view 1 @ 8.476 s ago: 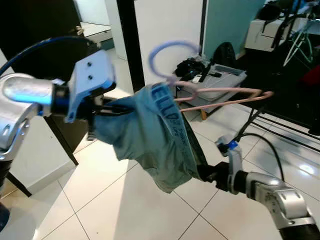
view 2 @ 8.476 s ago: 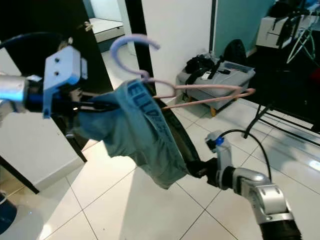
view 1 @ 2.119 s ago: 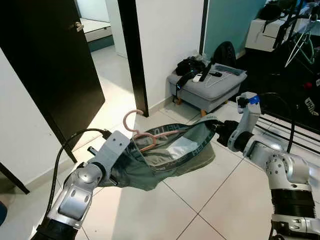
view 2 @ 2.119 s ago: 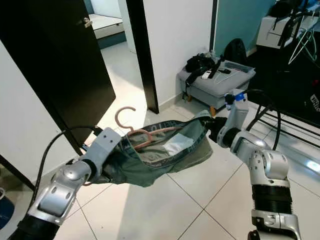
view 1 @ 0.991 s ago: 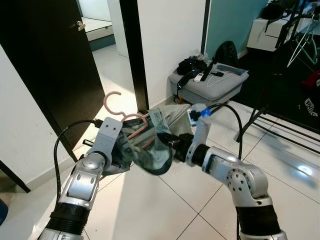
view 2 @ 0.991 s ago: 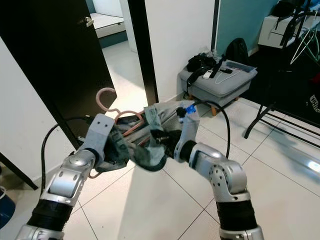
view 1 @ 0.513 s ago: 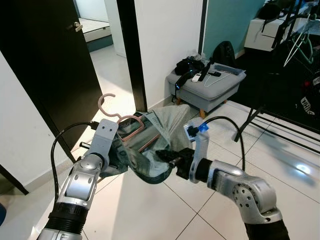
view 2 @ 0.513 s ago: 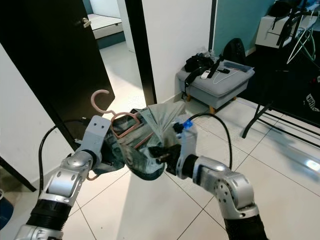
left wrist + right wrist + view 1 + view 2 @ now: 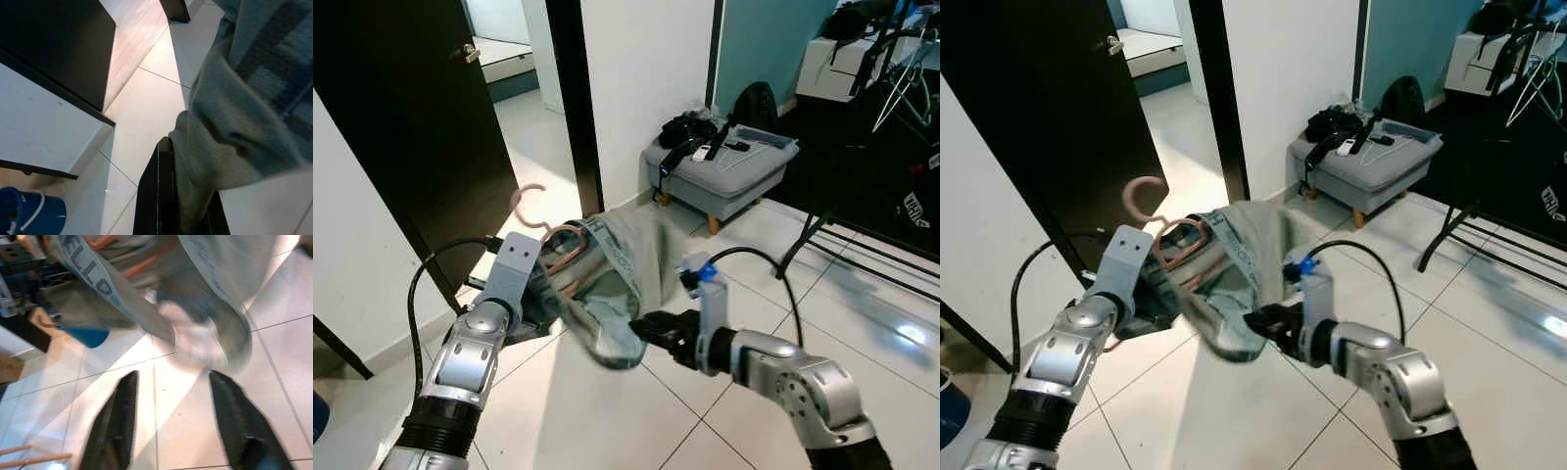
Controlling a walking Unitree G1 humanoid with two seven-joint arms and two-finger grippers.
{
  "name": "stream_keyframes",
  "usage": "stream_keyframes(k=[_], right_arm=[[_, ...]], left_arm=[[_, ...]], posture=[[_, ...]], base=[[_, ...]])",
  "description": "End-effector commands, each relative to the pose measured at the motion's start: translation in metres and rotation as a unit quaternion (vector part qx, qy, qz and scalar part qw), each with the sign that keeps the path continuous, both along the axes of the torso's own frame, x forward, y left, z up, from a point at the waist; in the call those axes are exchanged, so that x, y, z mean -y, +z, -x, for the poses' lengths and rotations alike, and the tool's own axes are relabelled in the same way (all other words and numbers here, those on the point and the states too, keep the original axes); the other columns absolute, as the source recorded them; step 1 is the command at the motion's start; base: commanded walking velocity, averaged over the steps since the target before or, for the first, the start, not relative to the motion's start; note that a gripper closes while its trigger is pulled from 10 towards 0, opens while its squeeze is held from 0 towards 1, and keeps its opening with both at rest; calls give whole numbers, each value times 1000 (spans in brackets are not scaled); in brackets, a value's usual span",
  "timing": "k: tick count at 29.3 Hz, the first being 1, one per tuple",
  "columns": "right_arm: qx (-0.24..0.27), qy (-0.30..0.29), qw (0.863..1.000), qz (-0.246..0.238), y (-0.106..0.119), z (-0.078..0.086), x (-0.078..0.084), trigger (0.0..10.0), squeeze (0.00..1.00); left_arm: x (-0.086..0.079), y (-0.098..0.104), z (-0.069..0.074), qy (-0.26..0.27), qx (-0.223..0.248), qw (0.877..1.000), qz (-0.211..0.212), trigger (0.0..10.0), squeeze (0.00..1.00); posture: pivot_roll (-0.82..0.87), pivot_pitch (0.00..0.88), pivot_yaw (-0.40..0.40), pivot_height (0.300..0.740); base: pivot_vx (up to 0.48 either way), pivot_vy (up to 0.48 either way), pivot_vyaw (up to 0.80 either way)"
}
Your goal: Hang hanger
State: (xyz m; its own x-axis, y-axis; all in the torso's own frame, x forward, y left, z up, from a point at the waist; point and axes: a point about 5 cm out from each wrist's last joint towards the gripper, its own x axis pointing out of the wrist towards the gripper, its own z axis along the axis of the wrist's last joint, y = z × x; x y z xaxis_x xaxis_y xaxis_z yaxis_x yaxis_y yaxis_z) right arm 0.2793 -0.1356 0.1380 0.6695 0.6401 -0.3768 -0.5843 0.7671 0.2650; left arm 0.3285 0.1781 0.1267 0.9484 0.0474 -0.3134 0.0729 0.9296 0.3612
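Observation:
A pink hanger (image 9: 540, 221) sticks its hook up out of a grey-green garment (image 9: 619, 279) with a lettered waistband. My left gripper (image 9: 188, 215) is shut on a fold of the garment, holding cloth and hanger above the floor ahead of me; its fingers are buried in the fabric. My right gripper (image 9: 176, 431) is open, right at the garment's drooping lower edge (image 9: 195, 340), with nothing between its fingers. In the eye views the right gripper (image 9: 648, 331) sits at the cloth's bottom hem.
A black door (image 9: 411, 117) and a black door frame (image 9: 570, 98) stand to the left and ahead. A grey ottoman (image 9: 720, 174) loaded with bags is beyond. A black rack (image 9: 822, 230) stands at the right. A blue bucket (image 9: 29, 215) is on the tiled floor.
My right gripper has let go of the garment's hem and risen slightly. The cloth now hangs from the left gripper alone, which has moved down and sideways.

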Motion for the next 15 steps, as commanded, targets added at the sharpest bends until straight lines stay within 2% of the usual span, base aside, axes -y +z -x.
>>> stream_keyframes(k=[1,2,3,5,6,7,8,9,12,14,15], right_arm=[[3,-7,1000,1,-1,-2,2,10000,1000],[3,-7,1000,1,-1,-2,2,10000,1000],[6,-16,1000,4,0,-2,11,10000,1000],[6,-16,1000,4,0,-2,11,10000,1000],[18,-24,1000,-1,4,-3,21,10000,1000],[18,-24,1000,-1,4,-3,21,10000,1000],[41,-17,999,-16,10,-2,28,10000,1000],[64,-13,997,-39,18,-1,34,10000,1000],[88,-11,994,-58,24,0,39,10000,1000],[110,-49,989,-90,28,-1,53,10000,1000],[110,-49,989,-90,28,-1,53,10000,1000]], left_arm=[[-9,0,1,9,3,1000,-19,10000,0],[-9,0,1,9,3,1000,-19,10000,0],[-13,0,2,13,10,1000,-27,10000,0],[-13,0,2,13,10,1000,-27,10000,0],[-19,1,3,20,19,999,-35,10000,0],[-19,1,3,20,19,999,-35,10000,0],[-24,0,5,29,25,999,-34,10000,0],[-28,-1,7,38,32,998,-23,10000,0],[-32,-2,9,42,45,998,-12,10000,0],[-36,-6,16,41,68,997,22,10000,0],[-36,-6,16,41,68,997,22,10000,0]], posture=[[-100,0,93,731],[-100,0,93,731],[-96,0,88,731],[-96,0,88,731],[-96,0,86,731],[-96,0,86,731],[-96,0,86,731],[-102,0,87,731],[-102,0,83,731],[-100,0,81,731],[-100,0,81,731]], base=[[0,0,0],[0,0,0],[0,0,0],[0,0,0],[0,0,0],[0,0,0],[0,0,0],[0,0,0],[0,0,0],[0,0,0],[0,0,0]])
